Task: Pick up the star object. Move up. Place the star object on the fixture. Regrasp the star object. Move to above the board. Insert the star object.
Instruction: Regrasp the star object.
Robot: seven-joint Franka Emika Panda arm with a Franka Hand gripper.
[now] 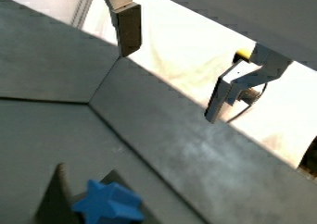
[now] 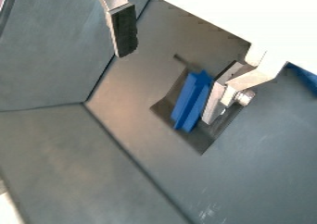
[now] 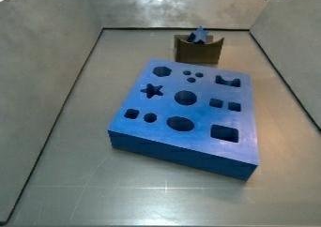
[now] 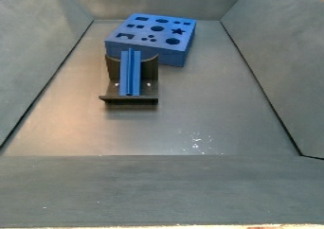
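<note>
Gripper (image 2: 180, 56): raised well clear of the floor, jaws parted wide, nothing between them. Fingers: two flat silver plates with dark pads, one (image 1: 128, 31) and its partner (image 1: 235, 89) seen in both wrist views. Arm: barely visible in either side view.

Matt blue plastic-looking board (image 3: 189, 109) and star object (image 4: 132, 70); dull dark fixture (image 4: 131, 93). Hand (image 2: 180, 52) up by the wall, with bare silver metal fingers (image 2: 229, 93) (dark pads). Floor (image 4: 152, 129) smooth grey, faintly shiny.
</note>
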